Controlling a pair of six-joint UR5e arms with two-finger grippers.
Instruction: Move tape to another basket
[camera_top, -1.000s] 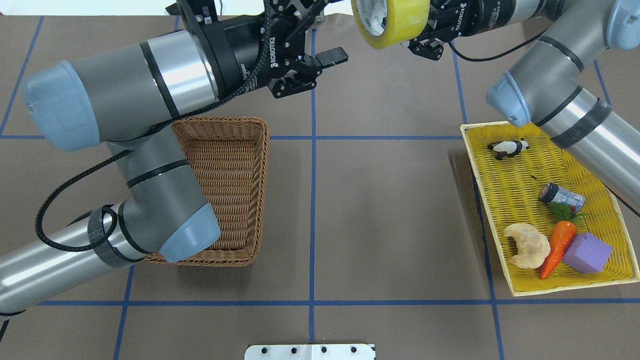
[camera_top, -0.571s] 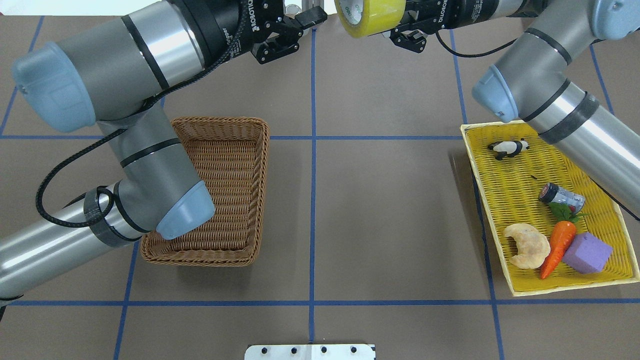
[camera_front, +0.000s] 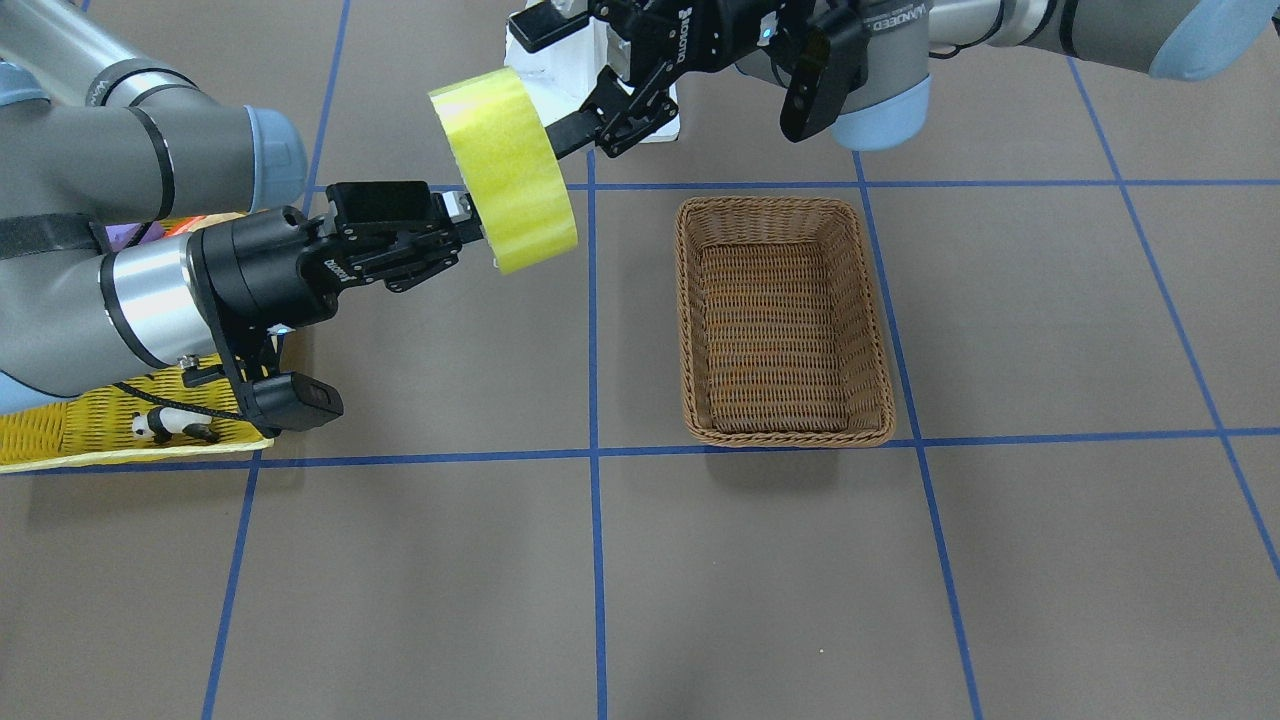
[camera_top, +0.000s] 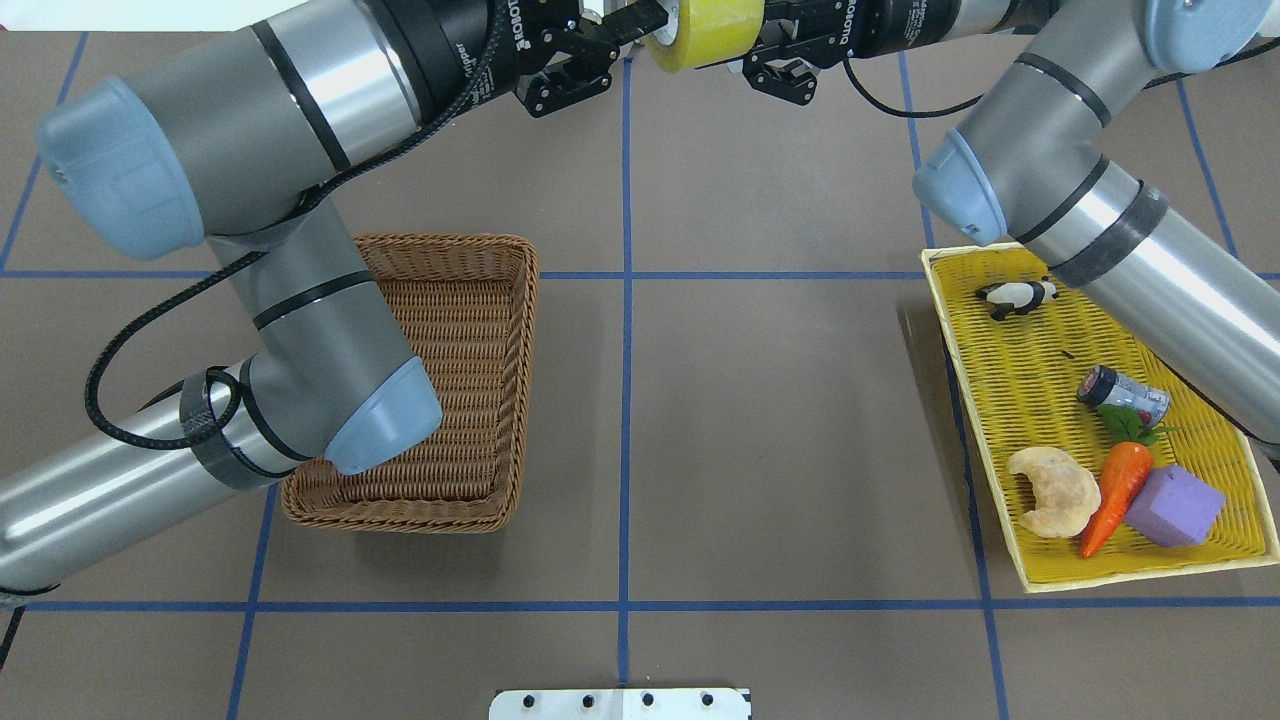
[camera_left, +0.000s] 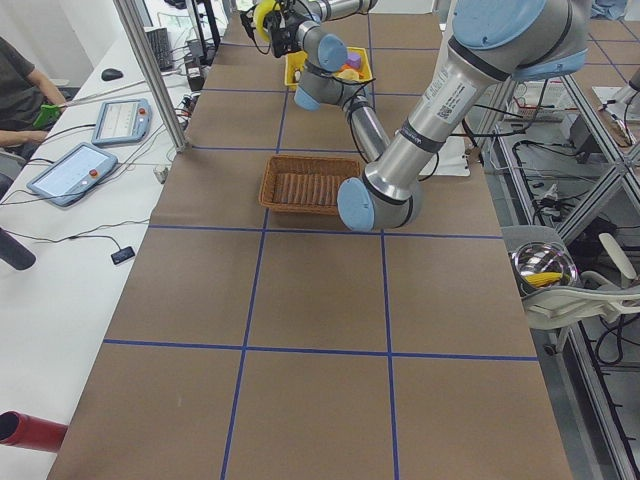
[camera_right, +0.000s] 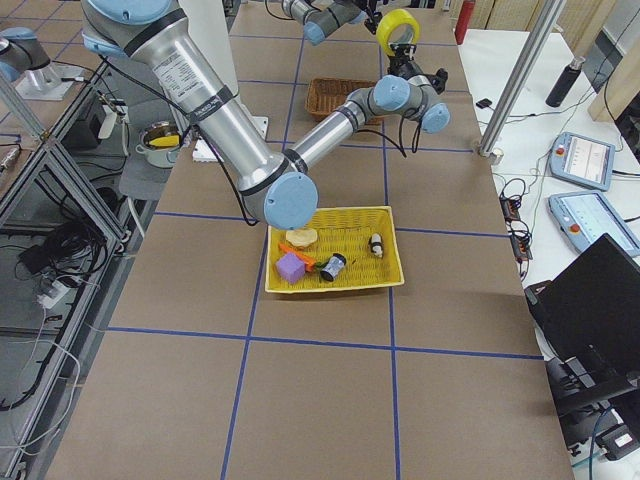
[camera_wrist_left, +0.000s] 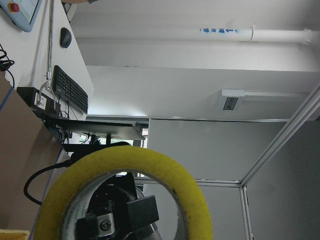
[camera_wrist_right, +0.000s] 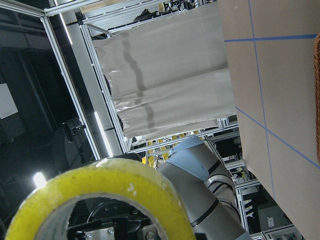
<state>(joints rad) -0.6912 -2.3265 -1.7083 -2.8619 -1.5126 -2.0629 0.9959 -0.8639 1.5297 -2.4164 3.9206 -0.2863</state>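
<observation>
The yellow tape roll (camera_front: 515, 175) hangs in the air over the table's far middle, also in the overhead view (camera_top: 705, 35). My right gripper (camera_front: 470, 228) is shut on its wall and holds it on edge. My left gripper (camera_front: 555, 80) is open and faces the roll from the other side, one finger close beside its rim. The left wrist view shows the roll (camera_wrist_left: 190, 200) face-on, with the right gripper's finger behind its hole. The brown wicker basket (camera_top: 520, 350) sits empty on the table under my left arm, also in the front view (camera_front: 785, 432).
A shallow yellow tray (camera_top: 940, 300) at the right holds a toy panda (camera_top: 1018, 296), a small can (camera_top: 1123, 392), a croissant (camera_top: 1053, 490), a carrot (camera_top: 1115, 495) and a purple block (camera_top: 1175, 505). A white plate (camera_top: 620, 704) lies at the near edge.
My right gripper has carried the tape leftward and farther from the robot. My left gripper has swung up and away to meet it, staying open.
</observation>
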